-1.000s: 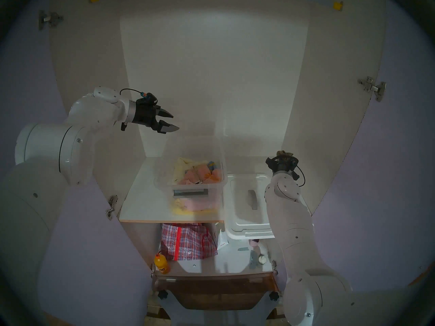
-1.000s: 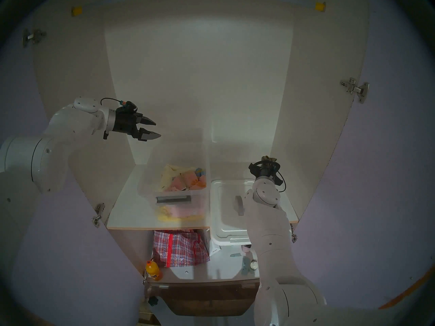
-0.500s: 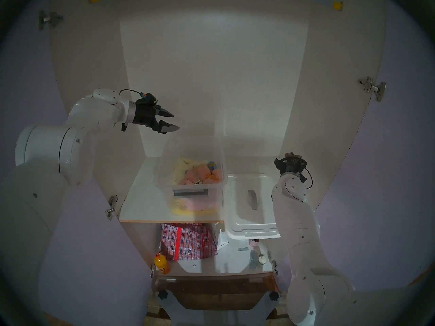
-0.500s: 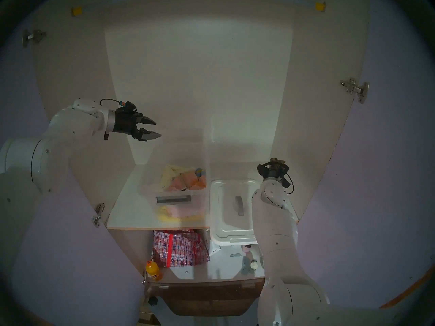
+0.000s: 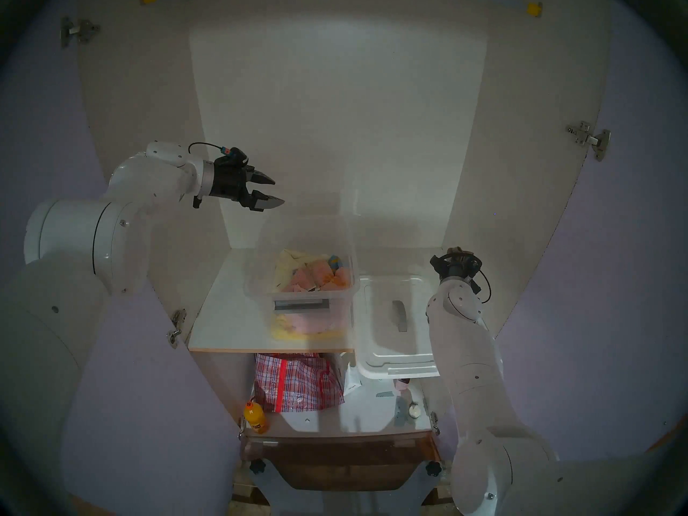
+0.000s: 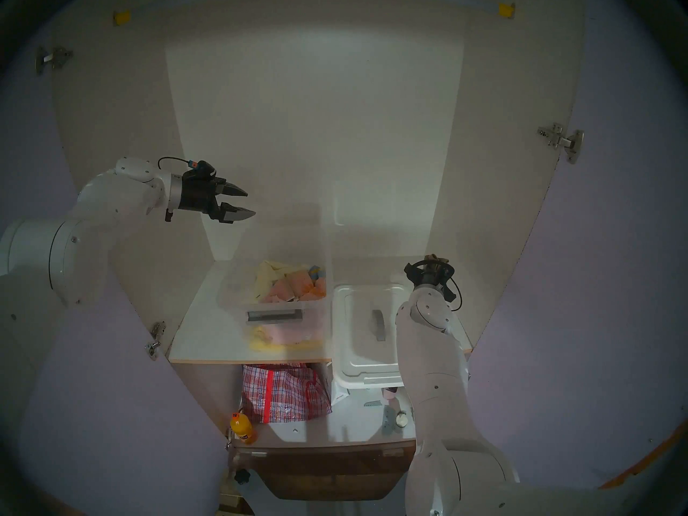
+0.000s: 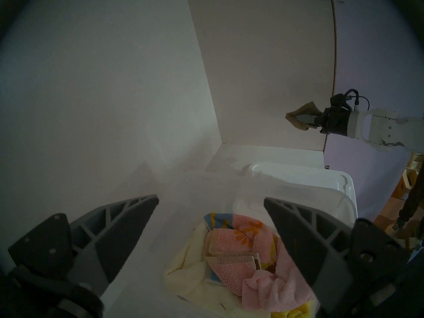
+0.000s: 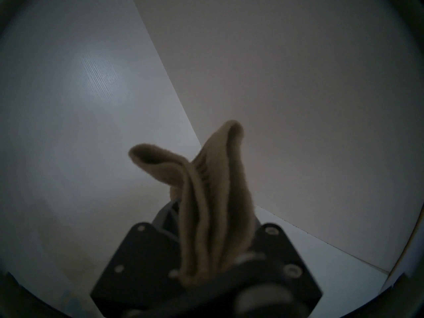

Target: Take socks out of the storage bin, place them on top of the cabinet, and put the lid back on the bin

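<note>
Your right gripper is clamped on the socks, holding them above the white shelf behind the lid. They look light, soft and floppy; pinched mid-fold, the loose ends splay. Your left gripper hangs spread and empty above the storage bin.

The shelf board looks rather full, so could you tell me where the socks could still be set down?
Bare shelf board lies left of the storage bin, and a strip lies behind the lid by the right wall. The bin and lid crowd the middle and right front.
</note>
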{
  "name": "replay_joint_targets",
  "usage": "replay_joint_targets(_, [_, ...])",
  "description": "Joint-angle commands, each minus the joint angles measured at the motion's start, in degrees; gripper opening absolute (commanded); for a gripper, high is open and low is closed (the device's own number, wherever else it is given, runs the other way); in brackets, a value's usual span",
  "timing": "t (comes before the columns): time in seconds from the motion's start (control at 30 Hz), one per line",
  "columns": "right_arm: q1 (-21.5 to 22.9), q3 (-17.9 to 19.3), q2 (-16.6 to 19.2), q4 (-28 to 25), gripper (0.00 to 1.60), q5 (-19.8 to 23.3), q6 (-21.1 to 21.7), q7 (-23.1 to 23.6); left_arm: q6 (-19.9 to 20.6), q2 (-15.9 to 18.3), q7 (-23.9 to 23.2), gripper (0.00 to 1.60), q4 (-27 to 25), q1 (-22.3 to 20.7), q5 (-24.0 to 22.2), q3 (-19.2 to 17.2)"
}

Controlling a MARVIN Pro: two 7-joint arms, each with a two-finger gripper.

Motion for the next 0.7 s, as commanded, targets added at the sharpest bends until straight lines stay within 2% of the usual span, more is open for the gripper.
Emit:
replay_joint_targets(0.0, [0.6,0.0,-0.6,-0.4,0.00,0.2,0.3,-0.6,-0.7,0.0,-0.1,1.60,-1.2,-1.8,-0.8,-0.8])
replay_joint_targets(0.67, [-1.0,2.2,0.0,3.2,0.00,1.6,1.6,-4.5,-2.5,0.1,-0.1,1.60,-1.2,-1.3,-0.7,-2.4])
